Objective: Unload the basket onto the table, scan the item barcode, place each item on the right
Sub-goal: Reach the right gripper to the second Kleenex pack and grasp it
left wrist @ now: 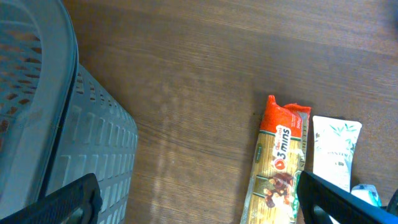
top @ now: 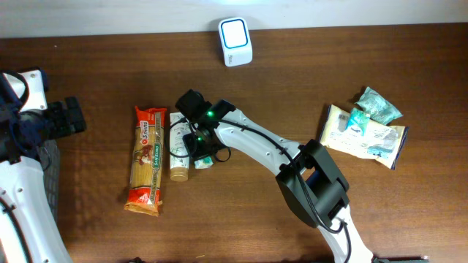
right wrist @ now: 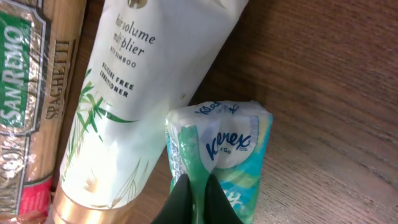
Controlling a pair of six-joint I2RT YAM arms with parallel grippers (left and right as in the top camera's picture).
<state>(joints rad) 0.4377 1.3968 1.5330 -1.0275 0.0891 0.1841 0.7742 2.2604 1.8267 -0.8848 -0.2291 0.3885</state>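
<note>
Right claw (right wrist: 194, 190) clenched on small green-white plastic Kleenex tissue pack (right wrist: 227, 140).
Probably light, soft, slippery; its end seam should grip best.

Open tabletop (top: 292, 80) lies between the scanner (top: 235, 42) at the far edge and the heaped packets (top: 365, 128) at right. Left of centre, spaghetti pack (top: 148, 161), tube (top: 178, 150) and tissue pack (right wrist: 230, 146) lie crowded side by side, and the right arm (top: 256, 142) crosses diagonally above. A grey basket (left wrist: 56, 124) blocks the left edge.
</note>
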